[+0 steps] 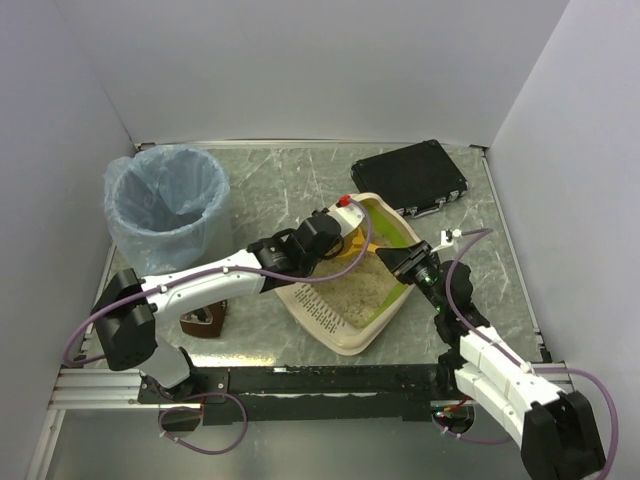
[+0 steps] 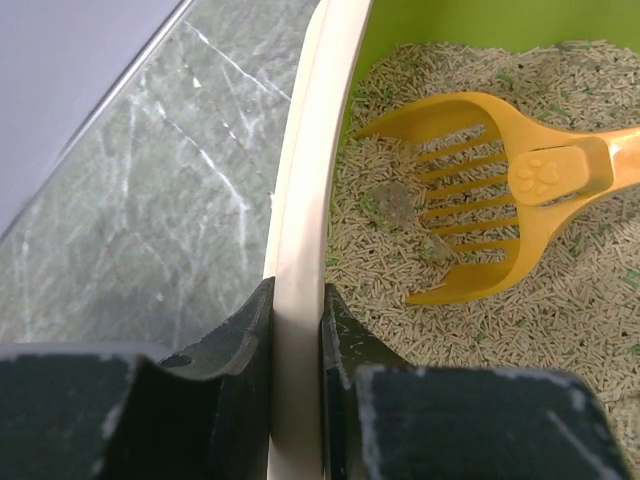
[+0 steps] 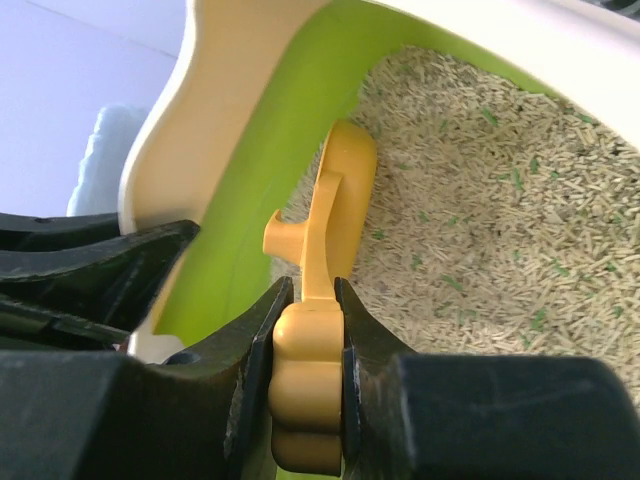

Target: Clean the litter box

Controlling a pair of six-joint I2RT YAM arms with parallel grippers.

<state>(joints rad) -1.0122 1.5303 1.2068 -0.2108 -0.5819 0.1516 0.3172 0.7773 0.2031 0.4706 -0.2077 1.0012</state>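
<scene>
Marble table (image 1: 270, 180); left claw (image 2: 297, 303) grips litter box (image 2: 312, 150) rim; right claw (image 3: 308, 297) grips scoop (image 3: 345, 185).

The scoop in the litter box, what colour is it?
The scoop is orange-yellow; left wrist view shows it best.

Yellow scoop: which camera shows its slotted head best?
Left wrist: the scoop faces the camera, slots and paw print clear, resting in the litter. Right wrist sees it edge-on, handle clamped in the right gripper. Top external barely shows it.

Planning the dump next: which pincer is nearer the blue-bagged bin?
Left. The left pincer clamps the litter box rim facing the bin; the right pincer holds the scoop at the far rim.
</scene>
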